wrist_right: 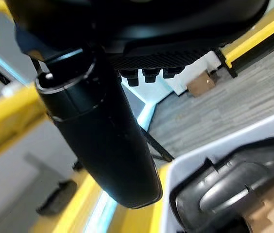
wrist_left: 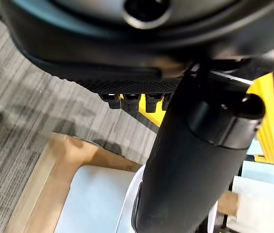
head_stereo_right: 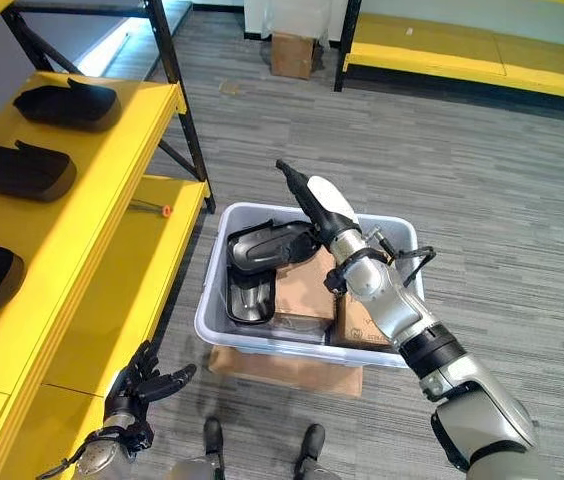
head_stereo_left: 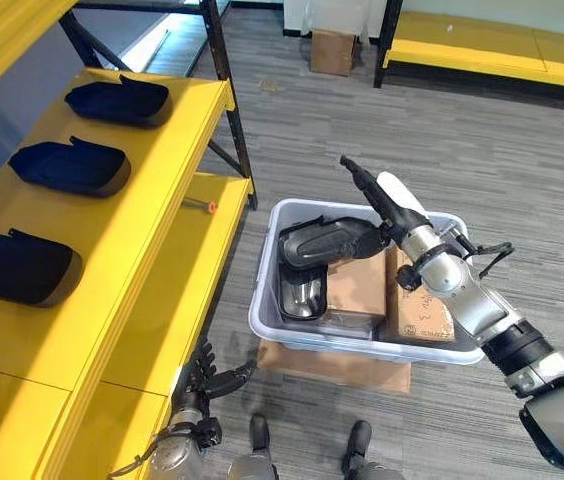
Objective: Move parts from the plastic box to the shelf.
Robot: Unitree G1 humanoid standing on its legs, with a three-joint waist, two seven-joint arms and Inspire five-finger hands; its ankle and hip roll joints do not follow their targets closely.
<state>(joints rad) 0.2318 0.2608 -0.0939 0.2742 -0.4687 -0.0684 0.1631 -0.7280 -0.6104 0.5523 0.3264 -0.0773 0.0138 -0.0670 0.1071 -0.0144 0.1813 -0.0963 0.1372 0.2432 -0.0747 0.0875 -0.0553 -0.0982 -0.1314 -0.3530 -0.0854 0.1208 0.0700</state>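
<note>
Reaching over the plastic box (head_stereo_left: 292,335), right hand (head_stereo_left: 387,205) outstretched.

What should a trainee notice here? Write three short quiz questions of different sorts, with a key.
1. True or false: the plastic box stands on the yellow shelf.
2. Which hand reaches over the box? A) left B) right C) both
3. Fill in: besides black parts, the box holds brown ______.

Key:
1. False. It sits on a cardboard sheet on the floor.
2. B, the right hand. The left hand hangs low beside the shelf.
3. Cardboard boxes.
</note>
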